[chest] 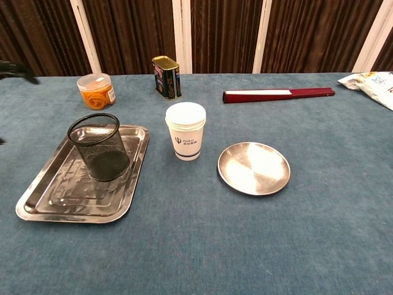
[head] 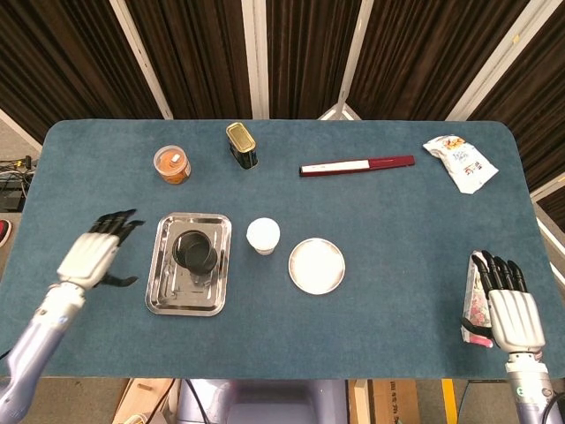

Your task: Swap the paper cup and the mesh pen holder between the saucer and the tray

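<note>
A white paper cup (head: 263, 236) (chest: 185, 130) stands upright on the blue cloth between the tray and the saucer. The black mesh pen holder (head: 195, 251) (chest: 99, 146) stands in the steel tray (head: 168, 292) (chest: 56, 198). The round steel saucer (head: 317, 265) (chest: 253, 168) lies bare, right of the cup. My left hand (head: 95, 250) hovers left of the tray, fingers spread, holding nothing. My right hand (head: 513, 314) is at the table's front right, fingers spread and holding nothing, over a flat box (head: 477, 302).
At the back stand an orange-filled jar (head: 172, 163) (chest: 95, 91) and a gold tin can (head: 241, 145) (chest: 166, 77). A red-and-white flat case (head: 357, 165) (chest: 279, 94) lies behind the saucer. A snack bag (head: 459, 162) (chest: 373, 80) sits at the back right.
</note>
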Controlling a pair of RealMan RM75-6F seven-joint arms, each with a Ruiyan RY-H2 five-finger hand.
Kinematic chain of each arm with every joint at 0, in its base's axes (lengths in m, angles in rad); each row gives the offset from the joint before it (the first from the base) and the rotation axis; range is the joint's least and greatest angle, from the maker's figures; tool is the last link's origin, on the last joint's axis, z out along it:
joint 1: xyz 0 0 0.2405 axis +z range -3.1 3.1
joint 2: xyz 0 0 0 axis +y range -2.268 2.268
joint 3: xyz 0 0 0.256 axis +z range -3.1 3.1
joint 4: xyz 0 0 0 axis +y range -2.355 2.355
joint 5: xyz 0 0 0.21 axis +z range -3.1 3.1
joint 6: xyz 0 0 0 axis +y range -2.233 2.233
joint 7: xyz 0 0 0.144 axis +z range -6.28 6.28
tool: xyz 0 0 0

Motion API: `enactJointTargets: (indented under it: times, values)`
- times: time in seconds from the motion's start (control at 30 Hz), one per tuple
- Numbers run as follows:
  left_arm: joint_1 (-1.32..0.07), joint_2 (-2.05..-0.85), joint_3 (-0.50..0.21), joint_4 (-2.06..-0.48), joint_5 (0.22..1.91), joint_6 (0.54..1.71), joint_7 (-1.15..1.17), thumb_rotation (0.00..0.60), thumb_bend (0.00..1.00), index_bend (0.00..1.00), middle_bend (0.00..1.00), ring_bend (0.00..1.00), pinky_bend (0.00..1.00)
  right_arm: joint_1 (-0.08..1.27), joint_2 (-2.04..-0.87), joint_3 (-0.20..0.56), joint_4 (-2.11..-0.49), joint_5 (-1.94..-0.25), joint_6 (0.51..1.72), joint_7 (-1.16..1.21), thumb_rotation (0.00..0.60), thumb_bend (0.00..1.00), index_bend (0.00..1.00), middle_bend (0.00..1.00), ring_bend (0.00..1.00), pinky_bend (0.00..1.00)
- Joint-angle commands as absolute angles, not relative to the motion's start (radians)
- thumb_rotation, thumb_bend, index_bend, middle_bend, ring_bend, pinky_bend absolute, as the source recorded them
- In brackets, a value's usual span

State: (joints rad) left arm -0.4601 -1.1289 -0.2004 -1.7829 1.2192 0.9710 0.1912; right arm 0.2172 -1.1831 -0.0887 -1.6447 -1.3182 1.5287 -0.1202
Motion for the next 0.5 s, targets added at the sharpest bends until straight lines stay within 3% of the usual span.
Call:
enactJointTargets:
  times: [0.03, 0.5]
  values:
    - [-0.548, -1.194, -0.237, -1.792, 1.135, 0.907, 0.254, 0.600, 0.02, 0.15, 0.00, 0.00, 0.00, 0.210, -1.189, -0.076, -1.639, -1.317, 1.521, -0.123, 0.600, 0.00, 0.00, 0.01, 0.00, 0.00]
    - [-0.687, -1.373, -0.194, -1.704, 0.995, 0.886, 0.428, 0.600, 0.02, 0.16, 0.00, 0.00, 0.10, 0.174, -1.185, -0.022, -1.632, -1.324, 1.510, -0.112, 0.600, 0.00, 0.00, 0.01, 0.00, 0.00]
